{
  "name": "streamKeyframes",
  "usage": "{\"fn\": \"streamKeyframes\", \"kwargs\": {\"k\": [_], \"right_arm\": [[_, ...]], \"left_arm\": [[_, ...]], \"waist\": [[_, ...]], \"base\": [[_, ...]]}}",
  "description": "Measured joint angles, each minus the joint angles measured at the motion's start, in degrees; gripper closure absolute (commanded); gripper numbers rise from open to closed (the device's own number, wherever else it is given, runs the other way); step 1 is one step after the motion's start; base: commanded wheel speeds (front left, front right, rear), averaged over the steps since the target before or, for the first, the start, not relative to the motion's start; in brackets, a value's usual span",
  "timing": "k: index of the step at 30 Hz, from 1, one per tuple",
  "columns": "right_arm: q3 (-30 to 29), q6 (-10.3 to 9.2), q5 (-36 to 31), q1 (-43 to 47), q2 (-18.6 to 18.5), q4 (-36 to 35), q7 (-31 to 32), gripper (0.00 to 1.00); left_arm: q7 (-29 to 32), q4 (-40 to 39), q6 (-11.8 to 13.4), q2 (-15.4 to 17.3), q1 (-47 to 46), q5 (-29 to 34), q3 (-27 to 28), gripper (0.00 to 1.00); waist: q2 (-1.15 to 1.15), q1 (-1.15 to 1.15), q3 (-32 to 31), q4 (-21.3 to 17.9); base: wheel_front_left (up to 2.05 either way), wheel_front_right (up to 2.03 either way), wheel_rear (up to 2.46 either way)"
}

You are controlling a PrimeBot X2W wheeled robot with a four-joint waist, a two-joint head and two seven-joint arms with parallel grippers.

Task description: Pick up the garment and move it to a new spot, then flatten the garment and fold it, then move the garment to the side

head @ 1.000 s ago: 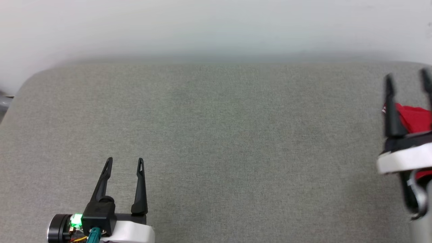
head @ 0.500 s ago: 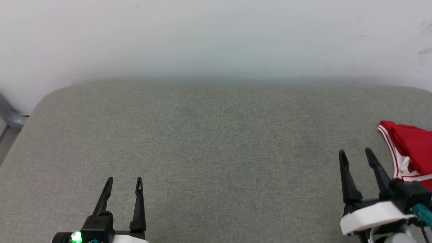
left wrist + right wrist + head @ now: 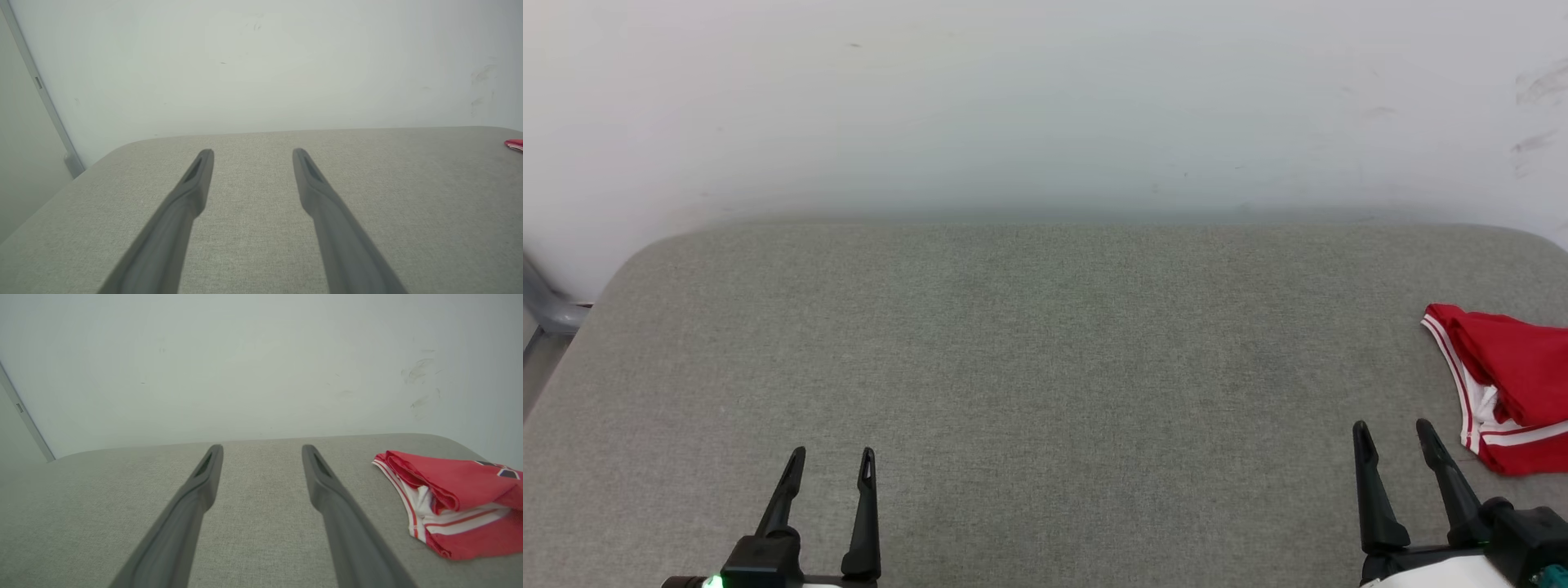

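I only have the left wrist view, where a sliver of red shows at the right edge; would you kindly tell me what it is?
Observer: A bunched red soft-fabric T-shirt with white-and-red striped trim, lying on the grey fabric surface.
Operator: Is the right claw holding it?
Observer: No; the right claw is open, empty and apart from it, with the shirt to its right.
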Motion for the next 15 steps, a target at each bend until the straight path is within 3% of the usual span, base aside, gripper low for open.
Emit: {"fn": "streamKeyframes", "kwargs": {"k": [15], "right_arm": [[0.5, 0.0, 0.7, 2.8, 0.0, -3.6, 0.0, 0.0]], "left_arm": [[0.0, 0.5, -1.5, -0.4, 0.6, 0.0, 0.8, 0.0]], "waist": [[0.0, 0.0, -0.7, 0.0]], "base": [[0.0, 0.0, 0.0]]}}
